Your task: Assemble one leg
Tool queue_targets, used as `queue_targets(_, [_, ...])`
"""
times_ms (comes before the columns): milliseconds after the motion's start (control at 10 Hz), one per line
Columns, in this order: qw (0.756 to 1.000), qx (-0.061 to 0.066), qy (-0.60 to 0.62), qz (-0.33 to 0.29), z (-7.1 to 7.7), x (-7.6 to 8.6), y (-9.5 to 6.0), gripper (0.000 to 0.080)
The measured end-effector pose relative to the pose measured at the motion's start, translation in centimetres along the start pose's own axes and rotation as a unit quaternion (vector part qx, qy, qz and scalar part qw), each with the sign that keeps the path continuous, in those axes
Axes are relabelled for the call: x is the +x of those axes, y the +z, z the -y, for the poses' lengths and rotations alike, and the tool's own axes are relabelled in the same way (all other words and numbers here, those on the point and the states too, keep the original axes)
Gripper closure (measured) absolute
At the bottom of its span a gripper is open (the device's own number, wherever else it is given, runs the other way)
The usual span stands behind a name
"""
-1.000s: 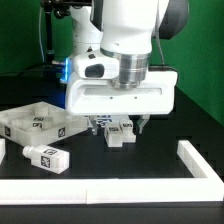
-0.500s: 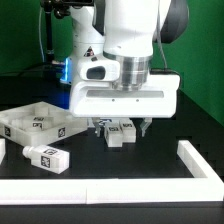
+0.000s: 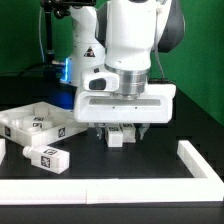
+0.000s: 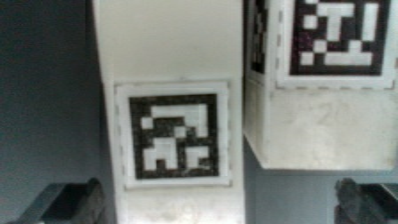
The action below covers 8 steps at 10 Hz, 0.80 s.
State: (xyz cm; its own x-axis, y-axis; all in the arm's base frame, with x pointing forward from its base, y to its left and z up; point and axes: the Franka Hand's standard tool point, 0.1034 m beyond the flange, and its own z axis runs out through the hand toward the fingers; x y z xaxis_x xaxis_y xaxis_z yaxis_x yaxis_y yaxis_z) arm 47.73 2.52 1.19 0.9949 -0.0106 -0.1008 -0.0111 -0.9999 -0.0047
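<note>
The task seems hardly begun: the gripper (image 3: 120,127) hangs with fingers (image 4: 71,200) wide apart and empty over the leg (image 4: 173,120), mid-table beside a lookalike (image 4: 320,100), not yet grasped nor fitted to the panel (image 3: 30,124) at the exterior view's left.

No legible words or numbers, only a coded tag (image 4: 175,137) on the leg (image 4: 169,40) and, seemingly, on its neighbour (image 4: 324,110).

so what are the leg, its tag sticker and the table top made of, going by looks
Leg: probably plastic, white and matte, with even colour and crisp moulded edges.
Tag sticker: printed paper or film, black on white. Its border lies flat on the leg.
Table: black and matte with no glare. Cloth or coated board, cannot tell.
</note>
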Motion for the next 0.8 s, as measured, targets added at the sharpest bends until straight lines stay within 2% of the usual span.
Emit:
queue_targets(500, [1.000,-0.003,-0.004,0.004,-0.79,-0.63,0.59,0.0150])
queue_targets(700, [1.000,-0.003,-0.004,0.004,-0.78,-0.63,0.59,0.0423])
queue_targets(800, [1.000,-0.003,-0.004,0.004,-0.77,-0.62,0.58,0.0515])
